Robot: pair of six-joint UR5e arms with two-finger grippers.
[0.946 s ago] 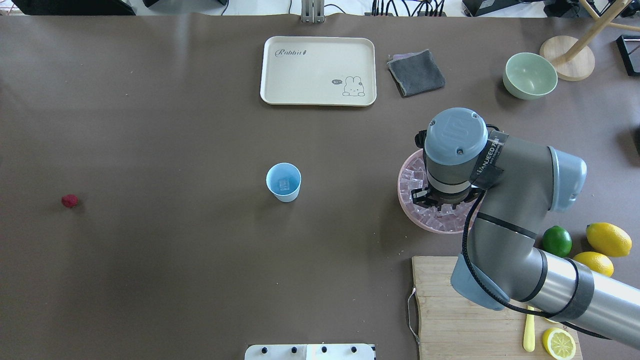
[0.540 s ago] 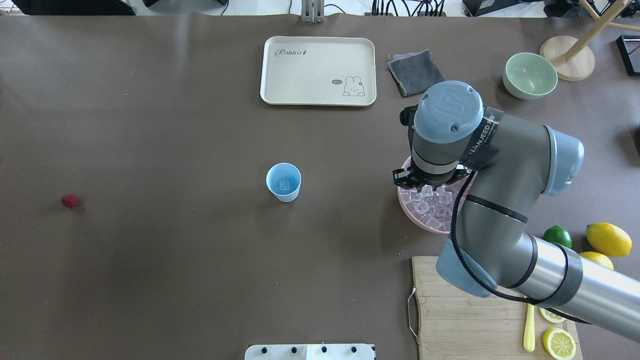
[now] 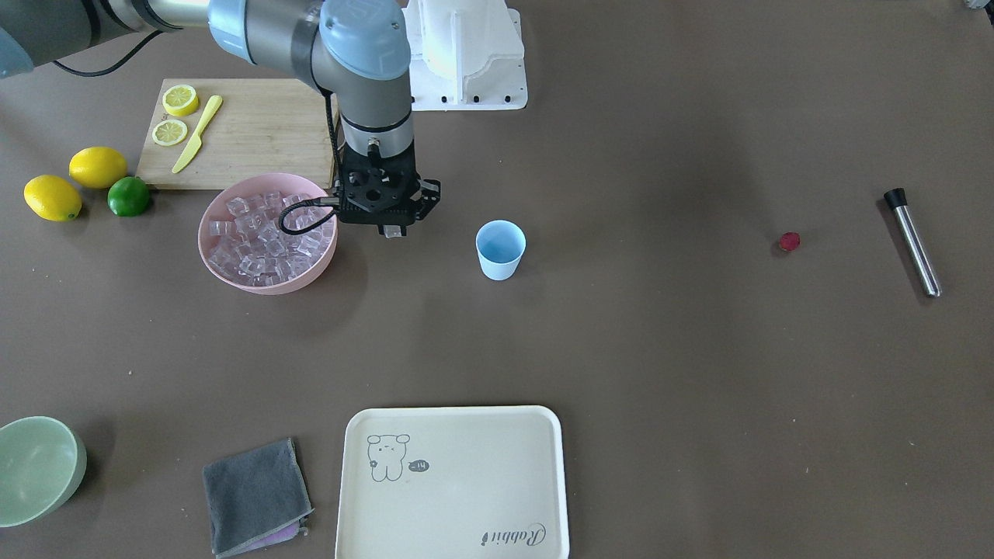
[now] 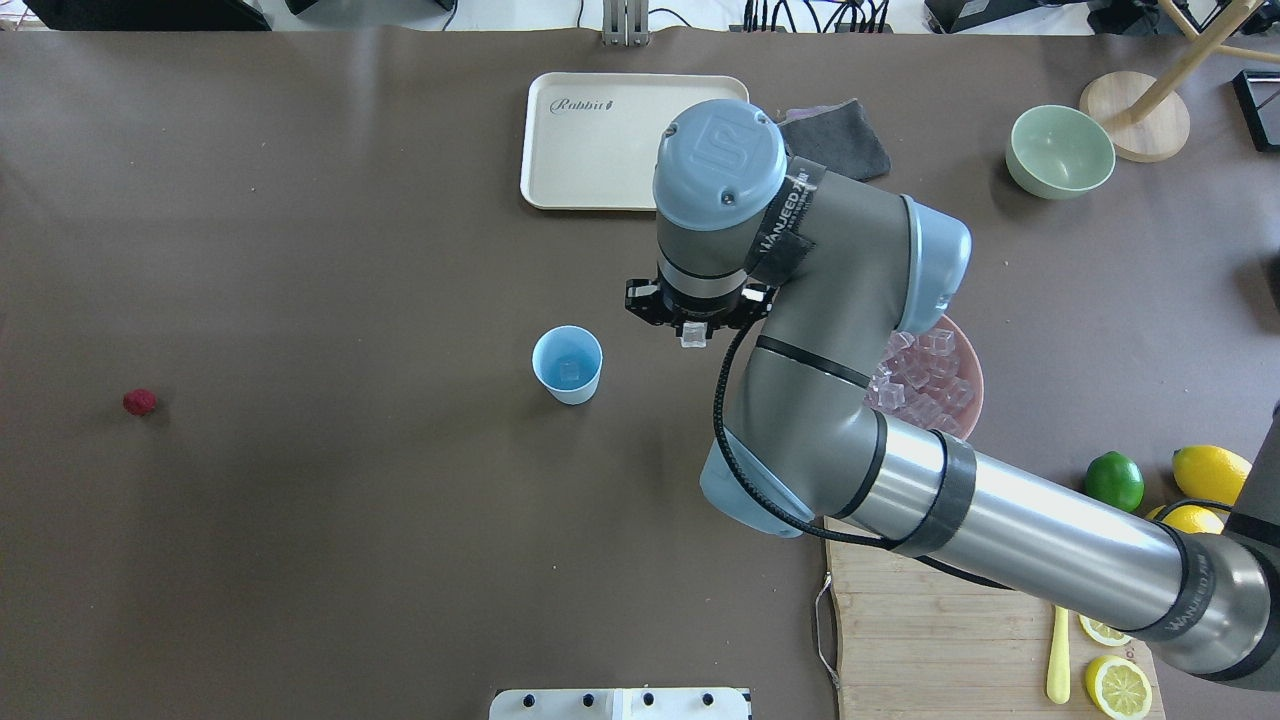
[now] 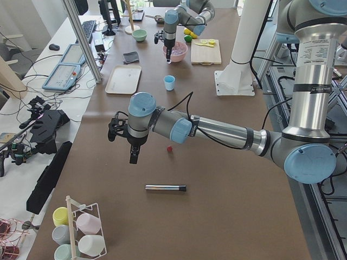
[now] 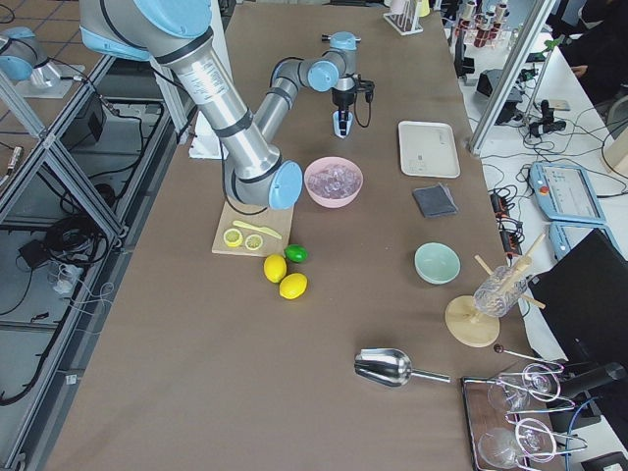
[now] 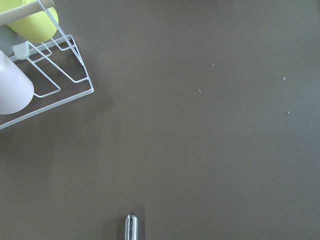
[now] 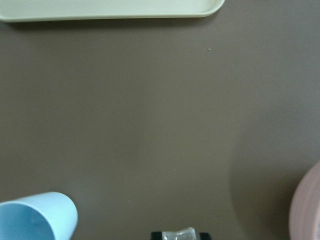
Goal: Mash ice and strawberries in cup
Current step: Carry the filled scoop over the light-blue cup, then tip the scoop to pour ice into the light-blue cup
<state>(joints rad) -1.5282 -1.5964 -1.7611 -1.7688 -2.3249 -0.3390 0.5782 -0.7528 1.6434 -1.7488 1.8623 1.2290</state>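
The cream tray carries the word "Rabbit" in script in one corner, and the small speech bubble beside its drawn rabbit seems to read "hi~". The blue joint cap of the right arm bears a raised "UR" mark. The black strap just below it shows white letters ending in "ANJEED", the first letter unclear.

counted one cup, one berry, two bowls, two lemons, one lime, two lemon slices, one knife, one board, one tray, one cloth, one steel rod, ice cubes were way too many, plus one cube in the cup, one cube held mid-air
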